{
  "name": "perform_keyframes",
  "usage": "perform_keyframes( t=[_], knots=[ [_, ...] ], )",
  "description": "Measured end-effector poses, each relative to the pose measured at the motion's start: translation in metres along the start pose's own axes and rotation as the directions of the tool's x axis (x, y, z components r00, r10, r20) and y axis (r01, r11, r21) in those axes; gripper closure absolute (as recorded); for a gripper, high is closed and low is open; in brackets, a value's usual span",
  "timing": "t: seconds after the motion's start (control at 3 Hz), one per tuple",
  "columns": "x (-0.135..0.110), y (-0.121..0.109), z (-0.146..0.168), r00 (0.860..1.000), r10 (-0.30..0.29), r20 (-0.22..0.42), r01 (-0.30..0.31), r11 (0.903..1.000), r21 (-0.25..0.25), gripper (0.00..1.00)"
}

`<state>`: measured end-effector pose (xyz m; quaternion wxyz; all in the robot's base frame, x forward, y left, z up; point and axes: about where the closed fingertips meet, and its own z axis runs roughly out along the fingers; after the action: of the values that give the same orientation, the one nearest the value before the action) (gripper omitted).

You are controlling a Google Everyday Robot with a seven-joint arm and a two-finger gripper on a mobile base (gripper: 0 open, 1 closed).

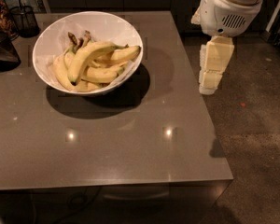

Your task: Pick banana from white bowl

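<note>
The white bowl (108, 26) stands on the far left part of the grey table (130, 143). It holds several yellow bananas. The banana (86, 57), the longest and thickest, lies on top, curving from a dark tip at the lower left to its stem at the upper right. My gripper (208, 84) hangs pointing down beyond the table's right edge, over the floor, well to the right of the bowl and apart from it. It holds nothing that I can see.
A dark wire-mesh cup (23, 18) stands at the far left corner, with a dark object (2, 50) in front of it. The table's right edge runs just left of the gripper. Speckled floor (256, 139) lies to the right.
</note>
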<state>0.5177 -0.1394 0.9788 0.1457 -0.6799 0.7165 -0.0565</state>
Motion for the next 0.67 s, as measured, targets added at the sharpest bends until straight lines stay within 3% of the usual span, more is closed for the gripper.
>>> perform_keyframes(
  t=[0.33, 0.67],
  knots=[
    [-0.035, -0.024, 0.001, 0.995, -0.098, 0.013, 0.097, 0.9948, 0.031, 0.00],
    [-0.076, -0.048, 0.006, 0.973, -0.232, 0.007, 0.232, 0.9717, 0.044, 0.00]
  ],
)
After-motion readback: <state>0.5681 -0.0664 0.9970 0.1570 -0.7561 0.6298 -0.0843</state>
